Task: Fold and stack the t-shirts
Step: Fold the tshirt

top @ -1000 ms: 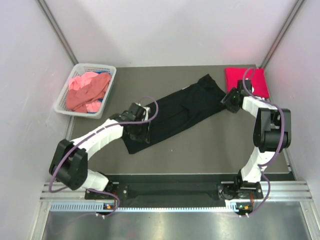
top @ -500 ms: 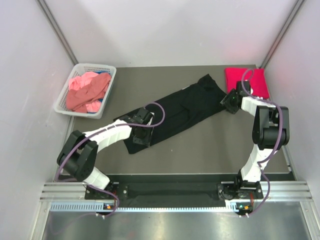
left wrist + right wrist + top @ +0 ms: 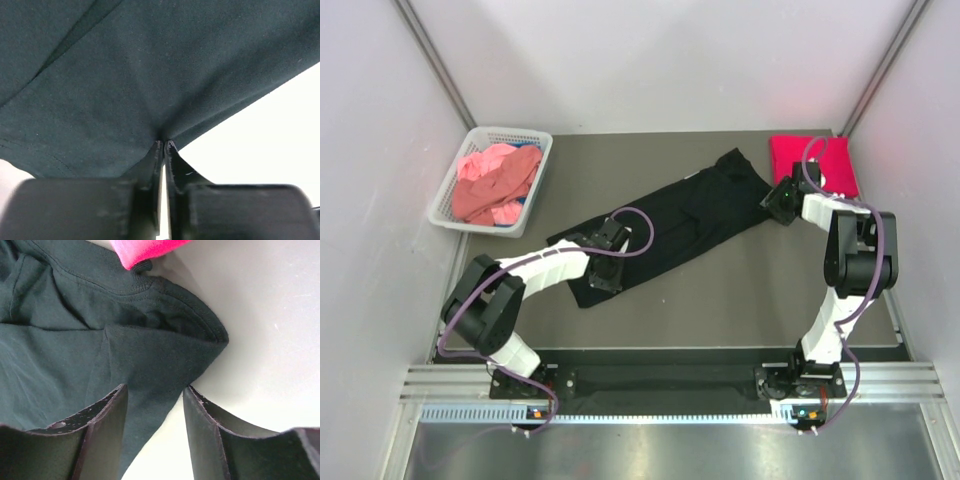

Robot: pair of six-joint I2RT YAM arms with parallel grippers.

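Left gripper (image 3: 163, 142) pinching the black t-shirt (image 3: 690, 215)
We see it clamped tight on the shirt's left end; right gripper (image 3: 155, 390) sits half-open, unclenched, over its right corner.

Robot lab cell: plain white panel walls (image 3: 660, 60) box in the bench (image 3: 720, 290); aluminium mounting rail (image 3: 910, 380) along the bench's near edge.

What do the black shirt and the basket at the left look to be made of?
Black t-shirt: soft matte knit cloth, probably cotton jersey; it shows fine grain, stitched hems and puckered folds. Basket: white plastic by the look, with stiff moulded lattice walls.
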